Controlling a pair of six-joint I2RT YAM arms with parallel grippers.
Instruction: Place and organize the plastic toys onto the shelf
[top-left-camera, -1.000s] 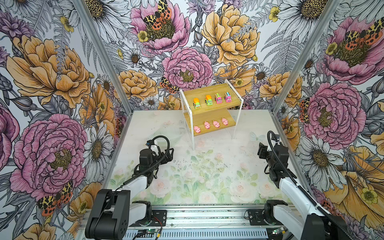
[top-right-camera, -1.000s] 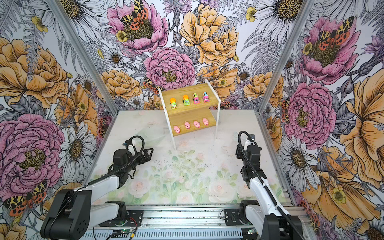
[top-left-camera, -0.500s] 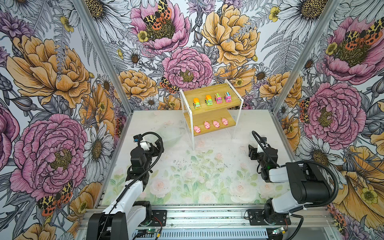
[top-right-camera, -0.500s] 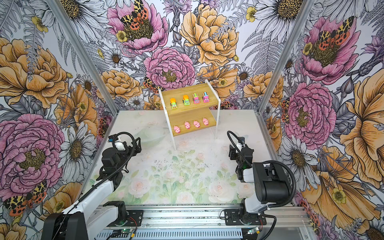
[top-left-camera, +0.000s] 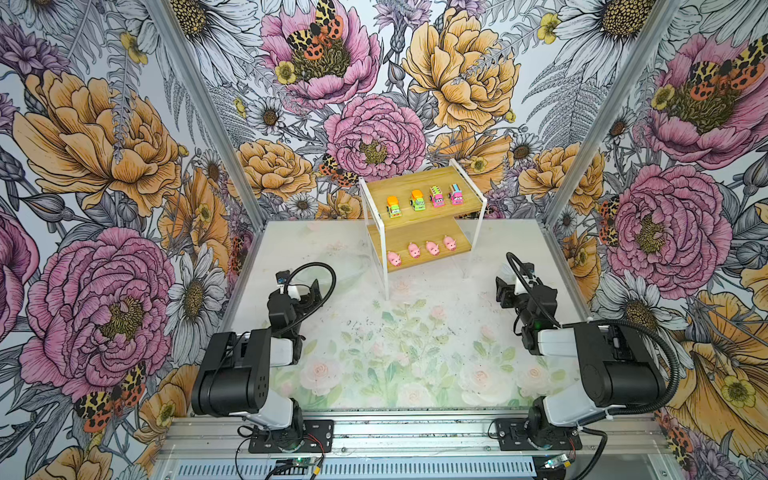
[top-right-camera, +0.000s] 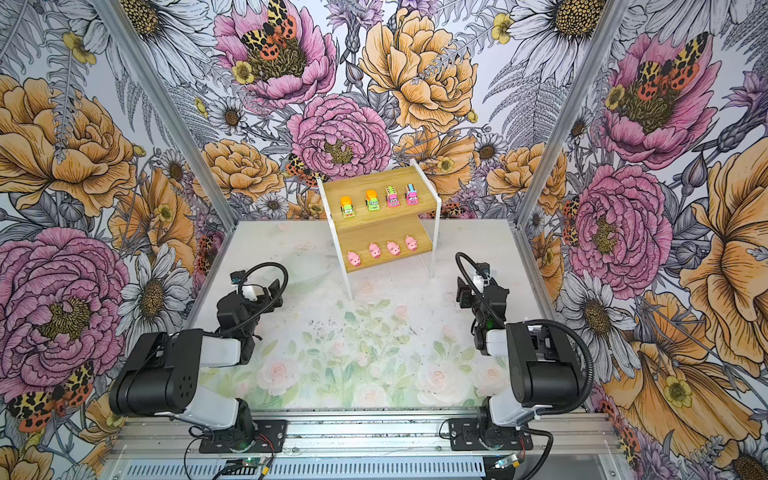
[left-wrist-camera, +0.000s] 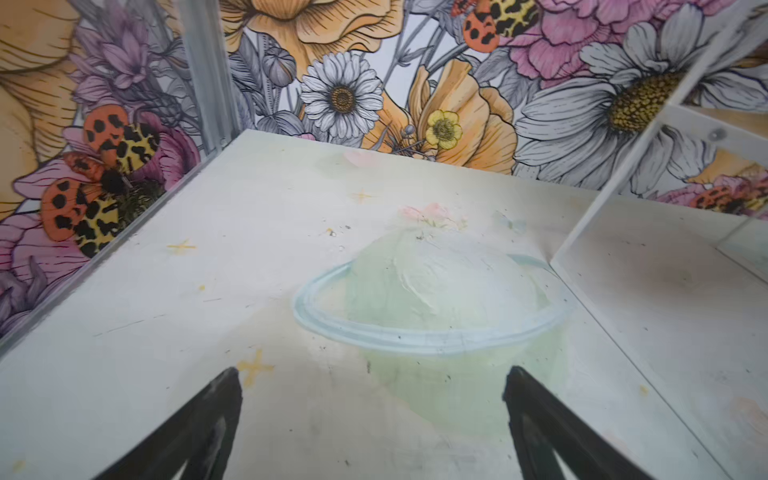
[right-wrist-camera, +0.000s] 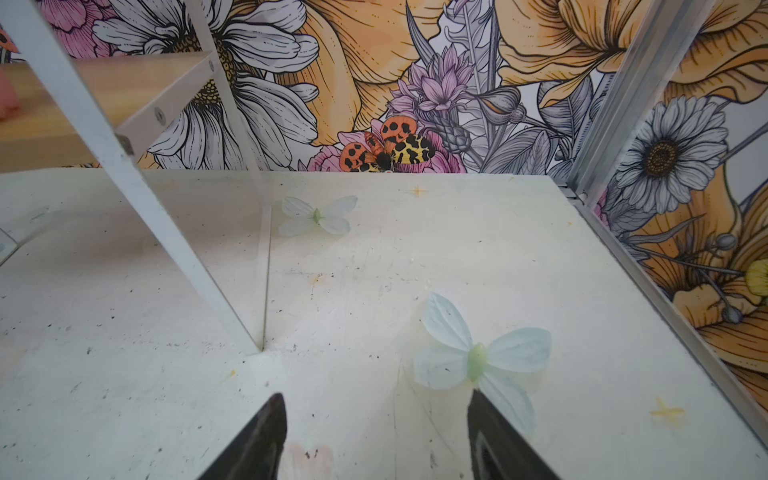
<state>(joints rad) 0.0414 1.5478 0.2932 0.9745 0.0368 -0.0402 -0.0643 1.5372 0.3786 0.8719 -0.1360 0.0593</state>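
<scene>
Arms (top-left-camera: 232, 374) are folding into a tucked pose, their big joints now rising above the front rail where a second ago they were lying low, while every toy is staying put. Trucks (top-left-camera: 417, 200) are standing in a row on the shelf's (top-left-camera: 419, 230) upper board and pigs (top-left-camera: 432, 248) on the lower one, so the job is looking finished. Left gripper (left-wrist-camera: 372, 374) is hovering over the bare table (top-left-camera: 415, 332), fingers spread wide, holding nothing. Right gripper (right-wrist-camera: 376, 399) is hanging near the shelf's front leg, fingers apart, empty, touching nothing.
</scene>
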